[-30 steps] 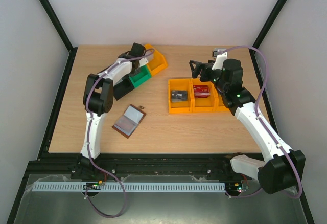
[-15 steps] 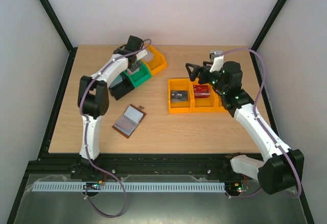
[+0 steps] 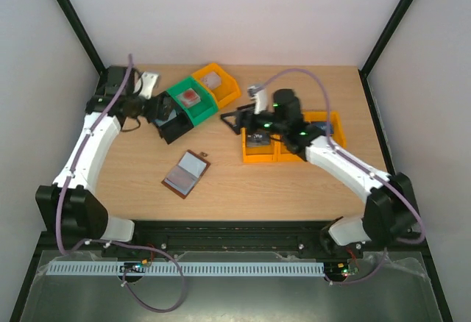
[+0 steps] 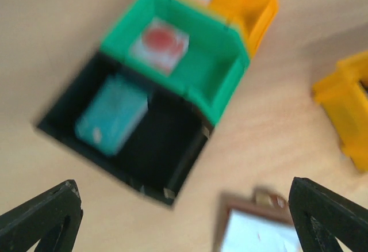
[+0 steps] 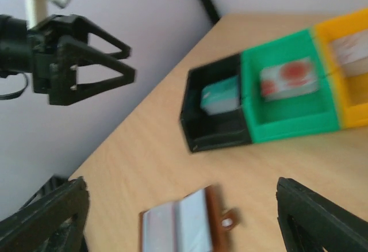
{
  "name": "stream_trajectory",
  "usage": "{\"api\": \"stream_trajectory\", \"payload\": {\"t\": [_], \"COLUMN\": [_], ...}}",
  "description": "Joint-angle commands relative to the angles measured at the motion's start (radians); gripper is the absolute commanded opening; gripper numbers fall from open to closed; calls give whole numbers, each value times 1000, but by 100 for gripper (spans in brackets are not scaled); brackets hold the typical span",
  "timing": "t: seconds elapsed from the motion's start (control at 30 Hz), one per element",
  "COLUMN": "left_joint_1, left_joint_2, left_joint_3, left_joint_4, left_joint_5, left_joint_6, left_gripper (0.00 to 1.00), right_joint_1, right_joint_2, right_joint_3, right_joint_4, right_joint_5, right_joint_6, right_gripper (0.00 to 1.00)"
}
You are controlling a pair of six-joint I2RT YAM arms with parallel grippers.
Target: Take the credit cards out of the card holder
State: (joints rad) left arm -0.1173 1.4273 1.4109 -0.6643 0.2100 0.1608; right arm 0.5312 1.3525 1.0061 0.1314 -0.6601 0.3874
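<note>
Card holder (image 3: 186, 174) open flat on surface (image 3: 294, 182), 6 o'clock of black bin (image 3: 171, 122): light, floppy leather, likely slides; grip outer edge of one half. Left tool (image 5: 131, 62), right tool (image 3: 229, 121) both wide, empty.

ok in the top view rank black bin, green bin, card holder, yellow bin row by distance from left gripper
1. black bin, directly in front
2. green bin, just beyond it
3. card holder, toward the near edge
4. yellow bin row, far right

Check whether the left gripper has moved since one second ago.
Yes. The left gripper was over the green bin; now it is to the left of that bin, beside the black bin, with its jaws open and nothing in them.
</note>
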Motion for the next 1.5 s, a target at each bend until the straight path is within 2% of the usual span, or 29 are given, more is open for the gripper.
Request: {"api": "stream_trajectory", "payload": {"t": [0.0, 0.17, 0.27, 0.37, 0.5, 0.73, 0.97, 1.23, 1.3, 1.4, 1.47], "left_joint_1": [150, 398, 411, 389, 347, 281, 236, 232, 229, 231, 232], "left_joint_2": [-53, -254, -311, -322, -300, -237, -158, -150, -149, -158, -173], "left_joint_3": [-239, -649, -833, -957, -1032, -1075, -1086, -1085, -1084, -1082, -1077], "left_joint_4": [-71, 149, 275, 351, 350, 400, 474, 517, 522, 530, 539], "left_joint_5": [287, 549, 698, 697, 588, 538, 505, 496, 496, 504, 522], "left_joint_6": [-200, -453, -609, -738, -767, -820, -847, -835, -835, -832, -829], "left_gripper": [99, 90, 88, 86, 85, 85, 85, 85, 85, 85, 85], "right_joint_1": [149, 276, 326, 334, 335, 335, 334, 335, 335, 333, 328], "right_joint_2": [183, 451, 577, 667, 726, 787, 813, 819, 817, 805, 773], "right_joint_3": [126, 304, 380, 435, 467, 483, 518, 512, 505, 502, 490], "right_joint_4": [-246, -471, -559, -625, -653, -617, -593, -525, -495, -466, -447], "right_joint_5": [185, 245, 276, 271, 263, 110, 70, -28, -56, -78, -83], "right_joint_6": [-31, -60, -90, -111, -130, -139, -122, -77, -58, -45, -43], "right_gripper": [83, 76, 77, 80, 80, 72, 66, 40, 28, 3, 2]}}
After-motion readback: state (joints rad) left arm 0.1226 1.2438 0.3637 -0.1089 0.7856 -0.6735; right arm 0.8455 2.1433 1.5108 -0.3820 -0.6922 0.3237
